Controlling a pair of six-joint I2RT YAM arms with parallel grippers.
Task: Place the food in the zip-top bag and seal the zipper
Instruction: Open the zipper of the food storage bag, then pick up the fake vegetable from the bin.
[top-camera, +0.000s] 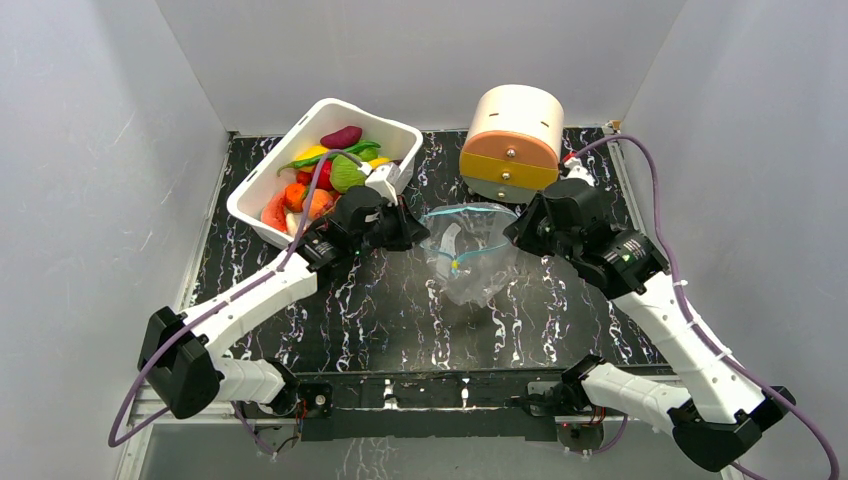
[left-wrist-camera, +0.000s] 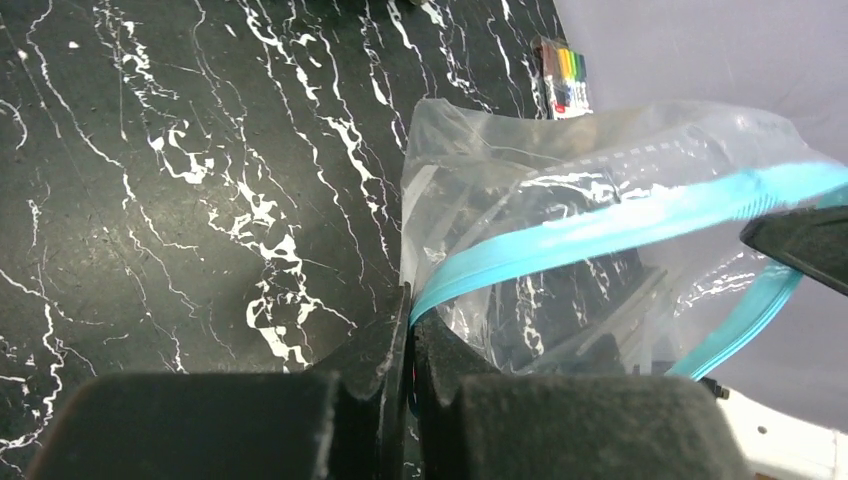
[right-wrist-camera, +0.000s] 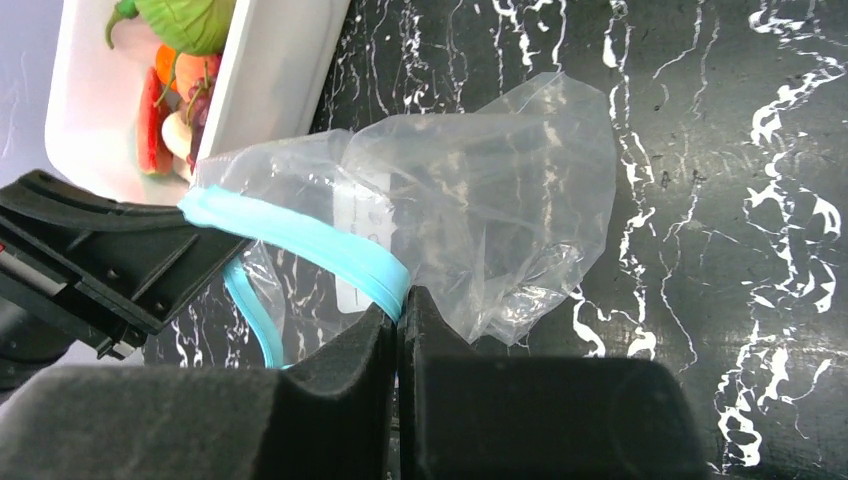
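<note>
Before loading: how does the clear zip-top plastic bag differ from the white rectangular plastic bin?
The clear plastic bag is crumpled and shows no food; the white plastic bin is heaped with toy food. The left hand and right hand pinch the bag's blue strip; nothing holds the bin.

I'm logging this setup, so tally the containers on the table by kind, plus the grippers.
Zip-top bag: 1
White bin: 1
Round-topped beige-and-orange chest of drawers: 1
Grippers: 2, the left gripper and the right gripper, each shut on the zipper
Total: 5
</note>
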